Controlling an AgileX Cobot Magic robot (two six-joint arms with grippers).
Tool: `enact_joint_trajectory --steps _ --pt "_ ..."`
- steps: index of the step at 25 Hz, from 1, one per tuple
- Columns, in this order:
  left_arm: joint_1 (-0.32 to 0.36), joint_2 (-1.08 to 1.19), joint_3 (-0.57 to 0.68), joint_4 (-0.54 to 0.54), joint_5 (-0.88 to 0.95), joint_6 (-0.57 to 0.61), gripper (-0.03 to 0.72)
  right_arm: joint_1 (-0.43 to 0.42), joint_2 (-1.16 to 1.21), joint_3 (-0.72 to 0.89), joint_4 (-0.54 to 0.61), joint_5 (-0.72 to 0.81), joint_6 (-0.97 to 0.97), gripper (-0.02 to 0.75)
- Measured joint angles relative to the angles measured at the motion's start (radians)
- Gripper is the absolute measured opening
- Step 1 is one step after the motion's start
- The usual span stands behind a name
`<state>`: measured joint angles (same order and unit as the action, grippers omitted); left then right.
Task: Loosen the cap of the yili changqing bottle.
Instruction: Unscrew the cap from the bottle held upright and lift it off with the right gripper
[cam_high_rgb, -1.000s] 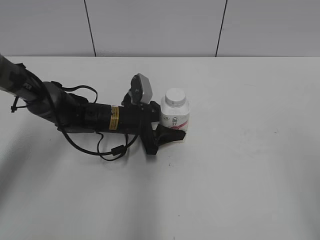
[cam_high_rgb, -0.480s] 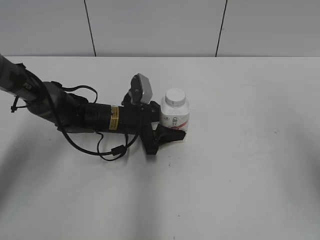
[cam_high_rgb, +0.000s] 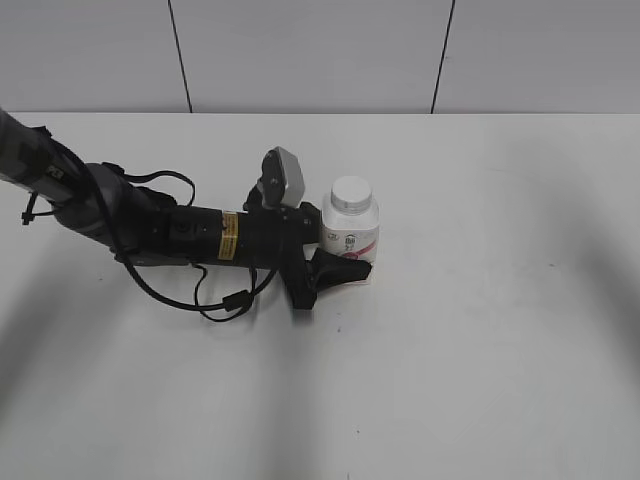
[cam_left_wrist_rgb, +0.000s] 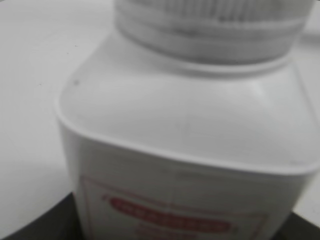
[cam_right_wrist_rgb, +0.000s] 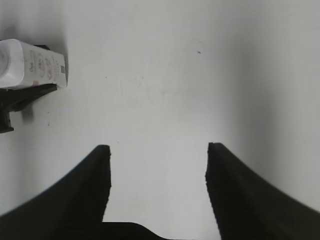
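The yili changqing bottle (cam_high_rgb: 350, 235), white with a pink-red label, stands upright mid-table. Its white ribbed cap (cam_high_rgb: 351, 193) sits on the neck. My left gripper (cam_high_rgb: 347, 252) reaches in from the left and is shut on the bottle's lower body, one black finger (cam_high_rgb: 340, 270) pressed to the front side. The left wrist view is filled by the bottle (cam_left_wrist_rgb: 190, 140) and the cap's rim (cam_left_wrist_rgb: 210, 25). My right gripper (cam_right_wrist_rgb: 157, 150) hangs open over bare table, well away from the bottle (cam_right_wrist_rgb: 32, 65) at that view's upper left. The right arm is outside the exterior view.
The left arm (cam_high_rgb: 150, 225) lies low across the table's left half with a loose black cable loop (cam_high_rgb: 215, 300) beside it. The white table (cam_high_rgb: 500, 330) runs back to a grey panelled wall (cam_high_rgb: 320, 50).
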<state>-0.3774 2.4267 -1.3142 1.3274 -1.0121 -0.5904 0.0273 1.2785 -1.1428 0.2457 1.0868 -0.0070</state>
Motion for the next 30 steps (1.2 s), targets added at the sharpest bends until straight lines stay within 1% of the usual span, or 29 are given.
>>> enact_joint_trajectory --steps 4,8,14,20,26,30 --pt "0.000 0.000 0.000 0.000 0.000 0.000 0.421 0.102 0.142 -0.104 -0.074 0.031 0.118 0.480" --pt "-0.001 0.000 0.000 0.000 0.000 0.000 0.421 0.178 0.262 -0.197 -0.081 0.055 0.203 0.481" --pt "-0.001 0.000 0.000 -0.001 0.000 0.000 0.421 0.291 0.379 -0.310 -0.103 0.062 0.267 0.482" --pt "-0.001 0.000 0.000 -0.001 -0.001 0.000 0.421 0.358 0.536 -0.455 -0.105 0.117 0.359 0.482" --pt "-0.001 0.000 0.000 -0.001 -0.001 0.000 0.421 0.435 0.667 -0.606 -0.104 0.123 0.408 0.482" --pt "-0.001 0.000 0.000 -0.001 -0.001 0.000 0.421 0.461 0.738 -0.687 -0.099 0.125 0.417 0.482"
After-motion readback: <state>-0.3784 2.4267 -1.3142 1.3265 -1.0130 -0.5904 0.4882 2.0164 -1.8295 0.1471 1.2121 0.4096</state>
